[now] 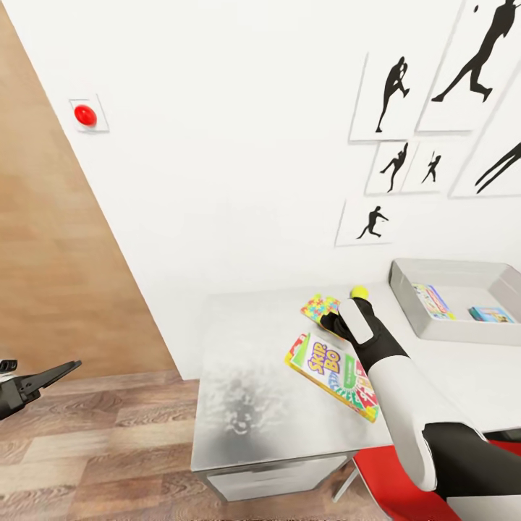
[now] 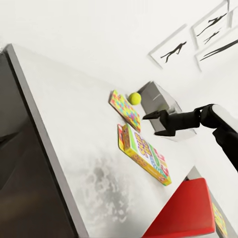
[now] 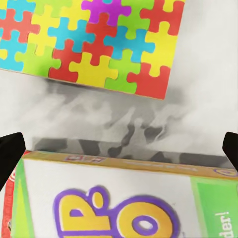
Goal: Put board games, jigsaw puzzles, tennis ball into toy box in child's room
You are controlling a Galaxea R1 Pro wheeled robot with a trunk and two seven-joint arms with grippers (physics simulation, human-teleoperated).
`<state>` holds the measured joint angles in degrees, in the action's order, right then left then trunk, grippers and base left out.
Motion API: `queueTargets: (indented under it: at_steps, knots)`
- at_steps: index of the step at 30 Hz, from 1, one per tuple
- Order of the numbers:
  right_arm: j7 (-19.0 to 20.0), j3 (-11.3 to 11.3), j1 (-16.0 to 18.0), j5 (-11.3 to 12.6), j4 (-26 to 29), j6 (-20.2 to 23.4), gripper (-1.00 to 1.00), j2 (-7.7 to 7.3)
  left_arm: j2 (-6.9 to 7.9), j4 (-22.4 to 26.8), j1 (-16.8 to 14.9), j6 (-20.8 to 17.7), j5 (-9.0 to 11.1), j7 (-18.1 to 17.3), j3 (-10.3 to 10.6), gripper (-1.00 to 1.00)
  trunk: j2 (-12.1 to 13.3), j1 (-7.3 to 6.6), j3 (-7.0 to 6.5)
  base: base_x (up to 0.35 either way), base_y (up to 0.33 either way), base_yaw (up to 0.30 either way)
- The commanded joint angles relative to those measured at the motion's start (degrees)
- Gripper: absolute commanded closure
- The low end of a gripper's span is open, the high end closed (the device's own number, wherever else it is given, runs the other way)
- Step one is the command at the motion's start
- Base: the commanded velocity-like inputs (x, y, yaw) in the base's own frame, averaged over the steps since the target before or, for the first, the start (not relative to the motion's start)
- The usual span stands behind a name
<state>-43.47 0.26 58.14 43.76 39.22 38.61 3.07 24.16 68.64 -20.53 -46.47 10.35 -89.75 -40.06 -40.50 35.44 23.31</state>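
White right arm (image 1: 405,391) reaches over board game (image 1: 334,374).

We see bright, even, diffuse light with no clear source. The white wall (image 1: 239,145) is nearly blown out. The table (image 1: 246,405) carries a mottled grey reflection, and a soft shadow lies under the board game (image 3: 119,198) in the right wrist view. That close view looks slightly soft, perhaps from upscaling. The left wrist view tilts the wall pictures (image 1: 391,94) steeply, and edges show faint compression fringes.
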Motion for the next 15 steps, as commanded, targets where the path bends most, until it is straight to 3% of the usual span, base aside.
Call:
queueTargets:
  at_steps: [1, 15]
  knots:
    - [-0.4, 0.0, 0.0, 0.4, 0.1, 0.1, -1.00, 0.00, 0.01, 0.0, 0.0, -0.6, -0.1, -0.3, 0.0, -1.00, -0.1, 0.01, 0.17, 0.005, 0.004, 0.000]
    - [-0.5, -0.1, 0.0, 0.3, 0.1, 0.1, -1.00, -0.16, -0.06, 0.0, 0.0, -0.6, -0.1, -0.3, 0.0, -1.00, -0.1, 0.01, 1.49, 0.001, 0.001, 0.000]
